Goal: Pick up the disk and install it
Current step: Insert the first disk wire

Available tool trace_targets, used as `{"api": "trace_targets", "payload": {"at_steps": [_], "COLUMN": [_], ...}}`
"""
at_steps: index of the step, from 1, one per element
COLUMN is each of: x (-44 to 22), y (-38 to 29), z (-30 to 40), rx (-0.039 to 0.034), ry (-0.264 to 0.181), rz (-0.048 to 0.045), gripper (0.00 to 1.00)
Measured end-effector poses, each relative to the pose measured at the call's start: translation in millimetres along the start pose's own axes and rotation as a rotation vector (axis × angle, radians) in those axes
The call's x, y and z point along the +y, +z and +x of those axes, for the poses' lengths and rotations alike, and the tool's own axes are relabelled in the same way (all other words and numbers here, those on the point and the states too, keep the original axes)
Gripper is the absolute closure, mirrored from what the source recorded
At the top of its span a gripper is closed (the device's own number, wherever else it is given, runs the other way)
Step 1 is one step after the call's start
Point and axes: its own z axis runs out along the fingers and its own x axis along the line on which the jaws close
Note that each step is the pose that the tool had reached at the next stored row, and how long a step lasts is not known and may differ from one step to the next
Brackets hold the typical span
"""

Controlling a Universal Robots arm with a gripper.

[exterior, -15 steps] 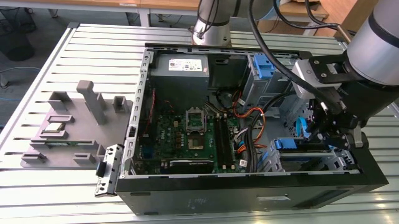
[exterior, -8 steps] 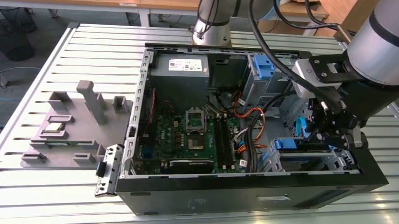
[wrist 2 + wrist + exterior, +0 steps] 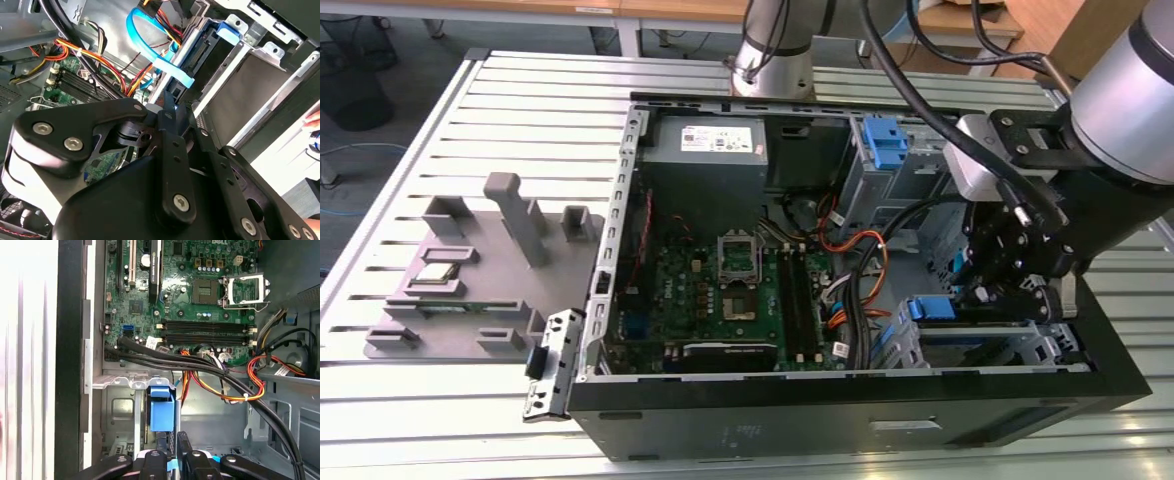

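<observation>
The disk (image 3: 931, 308) stands on edge in the drive cage at the case's front corner, on the exterior view's right, with its blue bracket end facing up. In the first wrist view the blue bracket end of the disk (image 3: 161, 409) sits in the metal slot. In the second wrist view the disk (image 3: 202, 47) runs along the cage wall. My gripper (image 3: 987, 295) hangs just above that corner. Its fingers (image 3: 184, 442) are slightly open, close behind the bracket end, and nothing shows between them. The gripper (image 3: 167, 102) tips point toward the cage.
The open computer case (image 3: 854, 400) lies on a slatted table. Inside it are the motherboard (image 3: 720, 290), a grey power supply (image 3: 707, 140), two blue brackets (image 3: 886, 140) and orange and black cables (image 3: 854, 250). A grey fixture (image 3: 467, 270) sits on the exterior view's left.
</observation>
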Motion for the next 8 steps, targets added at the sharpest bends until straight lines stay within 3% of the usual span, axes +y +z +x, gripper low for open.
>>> {"api": "trace_targets", "payload": {"at_steps": [8], "x": [-1.9], "y": [0.0], "z": [0.1], "rx": [0.0001], "ry": [0.0], "rz": [-0.001], "gripper": [0.76]}}
